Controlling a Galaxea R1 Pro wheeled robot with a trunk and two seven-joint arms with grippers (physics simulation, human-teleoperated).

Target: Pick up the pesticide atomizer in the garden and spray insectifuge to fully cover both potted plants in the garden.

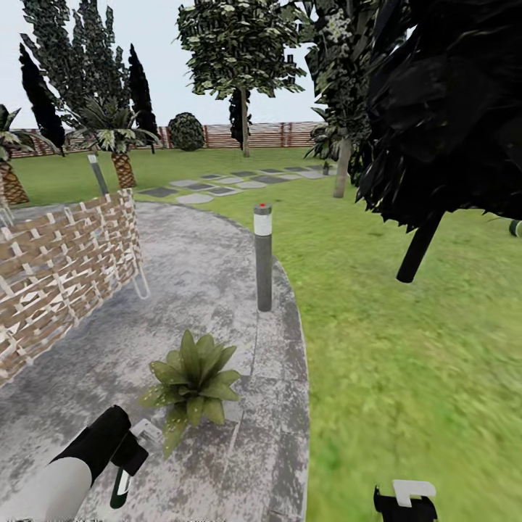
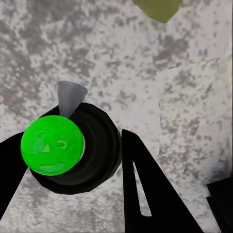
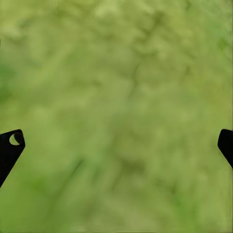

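1. Left gripper (image 2: 73, 160), lower left, clamps the black atomizer with green round cap (image 2: 52, 144) and grey nozzle.
2. Right gripper (image 3: 116, 145), lower right, spread wide over lawn.
3. Green leafy rosette plant (image 1: 192, 378) lies just beyond, lower centre on grey paving (image 1: 196, 268).
4. Risk: a misaimed nozzle would likely leave leaves uncovered.

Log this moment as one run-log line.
left claw: shut on atomizer | right claw: open over lawn | potted plant: ahead on patio
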